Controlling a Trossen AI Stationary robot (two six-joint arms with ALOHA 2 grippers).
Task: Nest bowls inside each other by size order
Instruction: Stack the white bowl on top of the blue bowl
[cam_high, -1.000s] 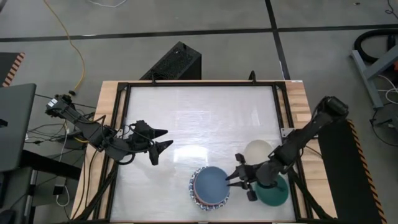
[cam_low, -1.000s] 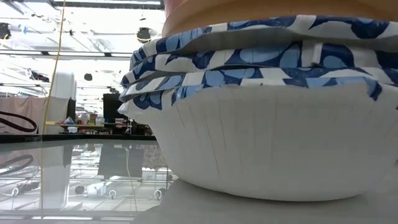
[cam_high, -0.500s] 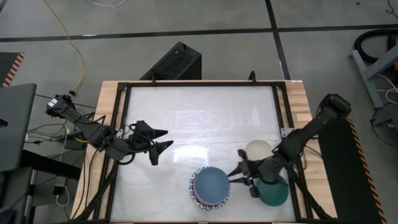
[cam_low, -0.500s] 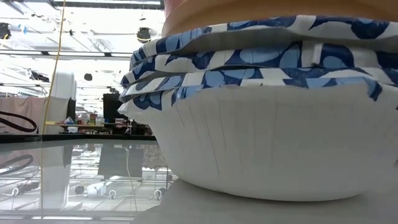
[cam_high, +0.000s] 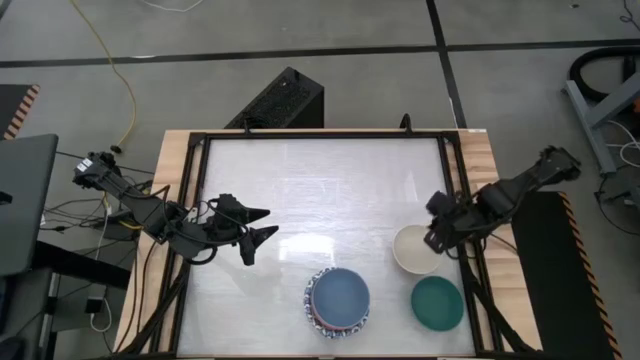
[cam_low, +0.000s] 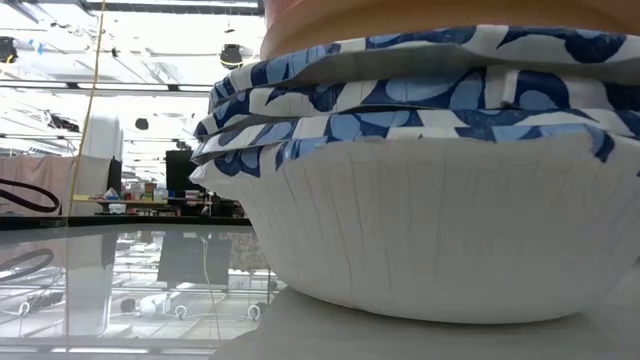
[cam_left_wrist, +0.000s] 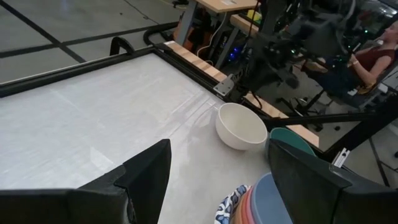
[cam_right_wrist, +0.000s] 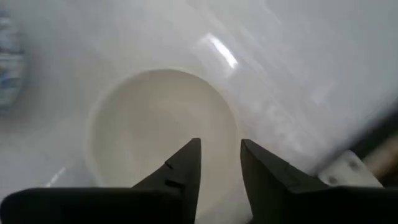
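Observation:
A stack of bowls (cam_high: 338, 302) stands near the table's front edge, a blue bowl on top; the low view shows its white bowls with blue patterned rims (cam_low: 430, 180) close up. To its right stand a cream bowl (cam_high: 413, 250) and, nearer the front edge, a teal bowl (cam_high: 437, 303), each on its base. My right gripper (cam_high: 438, 232) hangs over the cream bowl's far right rim, pointing down, open, with nothing between its fingers (cam_right_wrist: 221, 146). My left gripper (cam_high: 262, 223) waits open over the table's left half, well clear of the bowls.
A black frame (cam_high: 455, 180) runs around the white table top, close to the right of the cream bowl. The left wrist view shows the cream bowl (cam_left_wrist: 239, 124), the teal bowl (cam_left_wrist: 292, 140) and the stack (cam_left_wrist: 255, 199) in a row. The far half of the table lies bare.
My right gripper has drawn back from the right side of the stack and gone toward the far right, above the cream bowl. It has tipped from nearly level to pointing down. The bowls have stayed in place.

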